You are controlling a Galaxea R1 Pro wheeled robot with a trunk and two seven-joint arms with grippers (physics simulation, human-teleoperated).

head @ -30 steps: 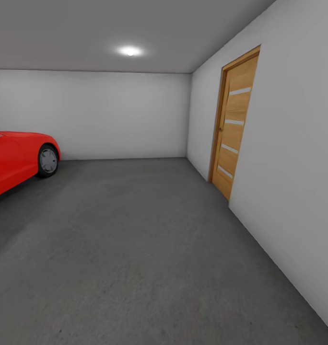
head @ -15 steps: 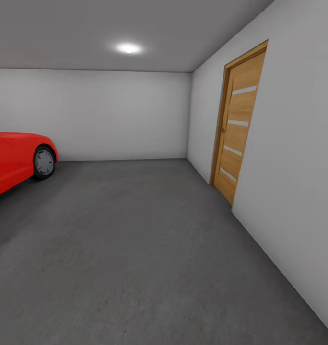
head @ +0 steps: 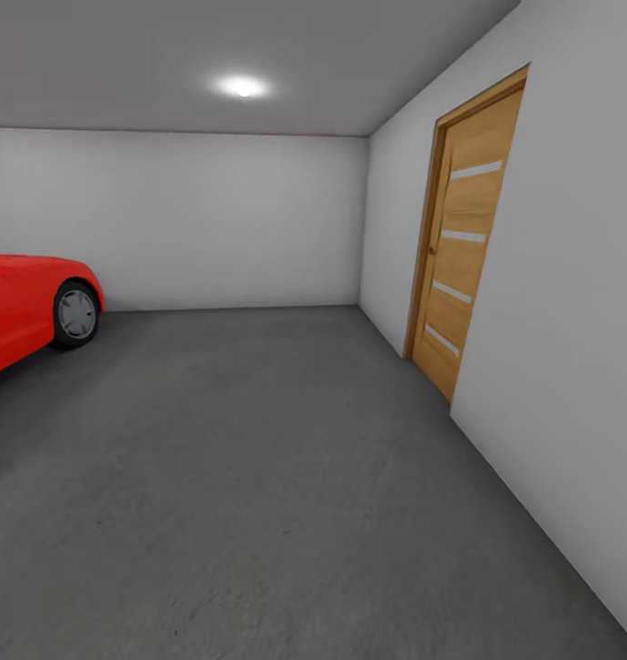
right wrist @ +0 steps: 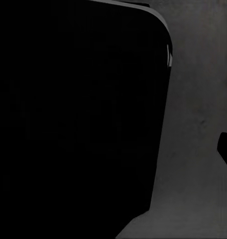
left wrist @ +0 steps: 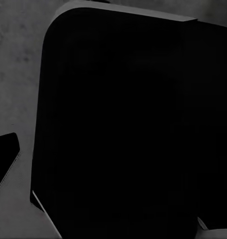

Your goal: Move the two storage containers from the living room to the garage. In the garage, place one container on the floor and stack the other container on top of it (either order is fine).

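I am in the garage, with plain light grey walls and a dark grey concrete floor (head: 258, 477) stretching ahead in the head view. The two storage containers are out of view. In the left wrist view a large black part of my own body (left wrist: 123, 124) hangs over a strip of grey floor (left wrist: 14, 74). The right wrist view has the same kind of black bulk (right wrist: 73, 119) beside grey floor (right wrist: 193, 149).
A red car (head: 25, 307) is parked at the left, its front wheel (head: 76, 314) facing me. A closed wooden door (head: 465, 234) is set in the right wall (head: 570, 321). The back wall (head: 185, 220) lies ahead, under a ceiling light (head: 242, 86).
The whole head view has shifted: the door has grown and slid right, and the car has slid further off the left edge. The camera moved, not the things.
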